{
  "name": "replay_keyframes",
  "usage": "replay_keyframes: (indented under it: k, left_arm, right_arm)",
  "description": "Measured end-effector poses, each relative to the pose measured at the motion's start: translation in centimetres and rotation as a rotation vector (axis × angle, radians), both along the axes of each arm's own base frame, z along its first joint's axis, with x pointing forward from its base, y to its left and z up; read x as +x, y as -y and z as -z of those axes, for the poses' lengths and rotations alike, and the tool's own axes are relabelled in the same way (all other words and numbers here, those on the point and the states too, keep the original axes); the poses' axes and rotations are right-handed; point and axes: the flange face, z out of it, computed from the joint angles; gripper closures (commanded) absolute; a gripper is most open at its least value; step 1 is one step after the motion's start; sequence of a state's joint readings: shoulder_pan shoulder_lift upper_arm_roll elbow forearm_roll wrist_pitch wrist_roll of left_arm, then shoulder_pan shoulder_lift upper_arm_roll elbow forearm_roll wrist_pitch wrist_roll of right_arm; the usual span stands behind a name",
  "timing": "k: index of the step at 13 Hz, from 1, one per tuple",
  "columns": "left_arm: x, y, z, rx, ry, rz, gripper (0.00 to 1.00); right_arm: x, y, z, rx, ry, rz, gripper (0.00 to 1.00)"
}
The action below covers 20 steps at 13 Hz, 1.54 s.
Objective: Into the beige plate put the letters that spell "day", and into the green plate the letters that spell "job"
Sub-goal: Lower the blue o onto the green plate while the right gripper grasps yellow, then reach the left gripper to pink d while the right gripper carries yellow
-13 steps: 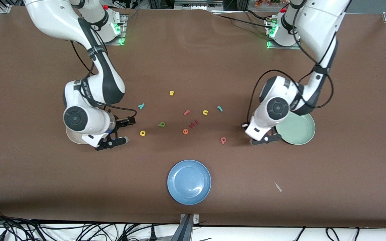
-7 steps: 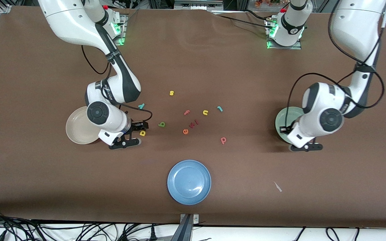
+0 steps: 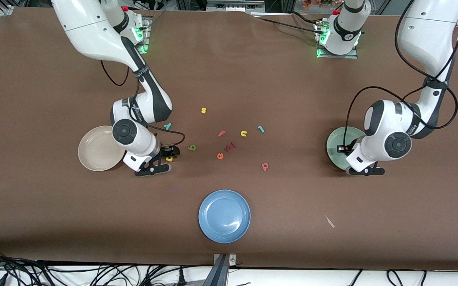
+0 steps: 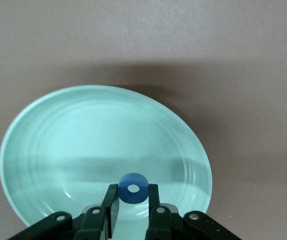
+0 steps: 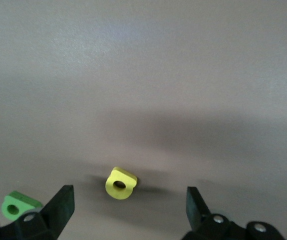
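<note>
The left gripper (image 4: 132, 210) hangs over the green plate (image 3: 334, 145), jaws clenched on the blue ring "o" (image 4: 133, 188), which sits above the plate's middle. The right gripper (image 5: 128, 205) is low over the counter (image 3: 292, 87) with jaws released wide, the yellow looped letter (image 5: 120, 183) lying on the counter between them with open room on either side. The green looped letter (image 3: 191, 147) lies just beside that spot, toward the left arm's end. The beige plate (image 3: 96, 153) sits close by, toward the right arm's end, its rim partly under the right arm's wrist. The teal Y (image 3: 167, 126) lies farther from the front camera than the yellow letter. The pink-red loop-and-stem letter (image 3: 265, 166) and teal hooked "j" (image 3: 260, 128) lie in open counter, well apart from the green plate. The blue plate (image 3: 224, 215) sits nearest the front camera.
</note>
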<state>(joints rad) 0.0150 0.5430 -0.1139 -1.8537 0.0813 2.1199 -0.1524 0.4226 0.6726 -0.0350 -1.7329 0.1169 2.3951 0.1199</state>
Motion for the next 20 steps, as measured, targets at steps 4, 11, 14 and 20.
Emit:
replay_keyframes:
  k: [4, 11, 14, 20]
  left_arm:
    - [-0.1, 0.2, 0.3, -0.002, -0.005, 0.004, 0.00]
    - [1.3, 6.4, -3.4, -0.037, 0.074, 0.048, 0.00]
    - [1.8, 12.8, -6.8, -0.063, 0.139, 0.001, 0.04]
    - [1.8, 22.9, -5.9, -0.065, 0.164, -0.122, 0.14]
  right_arm:
    - [-0.5, -1.3, 1.3, 0.003, 0.020, -0.019, 0.11]
    - [-0.6, -1.5, 1.5, 0.004, 0.024, -0.022, 0.34]
    - [-0.6, -1.5, 1.5, 0.003, 0.024, -0.022, 0.44]
    - [-0.4, -1.2, 1.4, 0.001, 0.027, -0.023, 0.66]
